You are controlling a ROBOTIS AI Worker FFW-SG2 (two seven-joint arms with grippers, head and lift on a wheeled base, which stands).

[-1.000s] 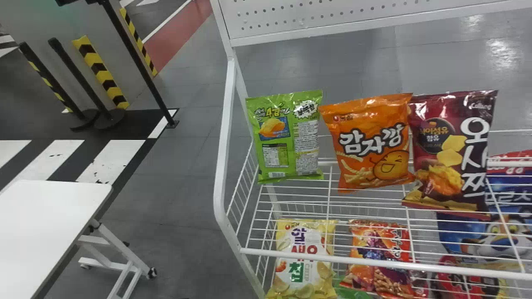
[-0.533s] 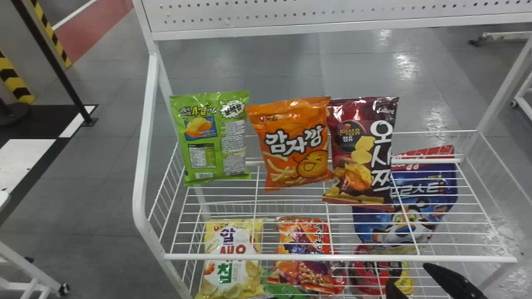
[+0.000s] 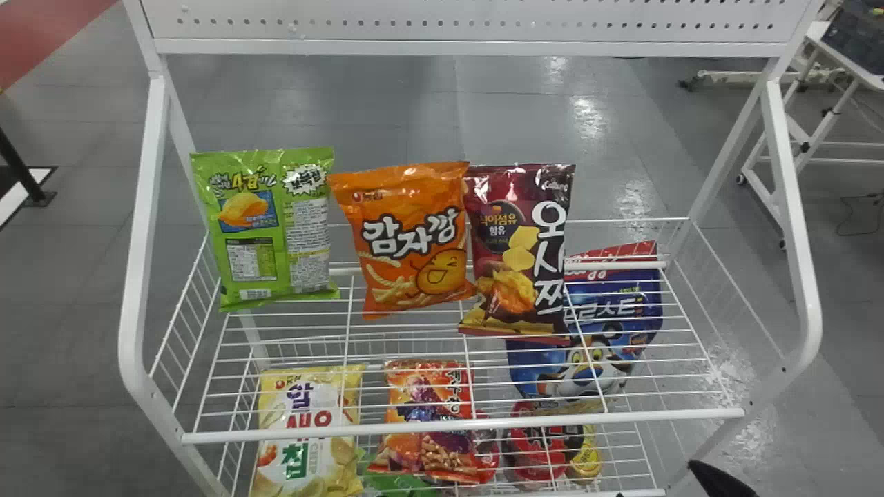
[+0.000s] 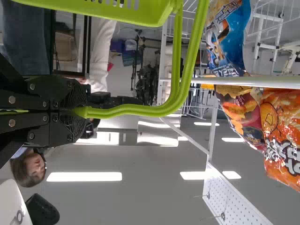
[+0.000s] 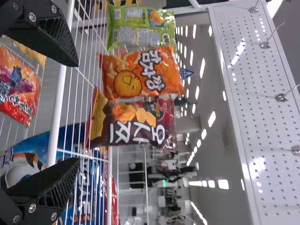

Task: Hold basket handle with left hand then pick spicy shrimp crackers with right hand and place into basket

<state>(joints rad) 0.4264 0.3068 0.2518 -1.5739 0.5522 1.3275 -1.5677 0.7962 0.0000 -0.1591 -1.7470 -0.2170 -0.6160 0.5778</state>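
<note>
Red-orange, likely the spicy shrimp crackers (image 3: 438, 452), roughly upright on the lower rack (image 3: 642, 493), to the left of the empty right gripper (image 5: 77, 112), 2 fingers wide apart; left gripper (image 4: 76, 112) clamped on lime-green basket handle (image 4: 131, 109)

A hand could pass over the front rail (image 3: 621, 418), but shelf wires (image 3: 347, 324) cover the yellow bag (image 3: 276, 408).

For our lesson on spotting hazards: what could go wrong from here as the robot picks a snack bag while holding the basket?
The right end effector is open near the shelf's front rail, so a finger might catch the rail.

The orange bag and maroon bag overlap in the head view; bumping one could topple the other.

The left end effector grips the basket by its handle, so the basket could swing.
</note>
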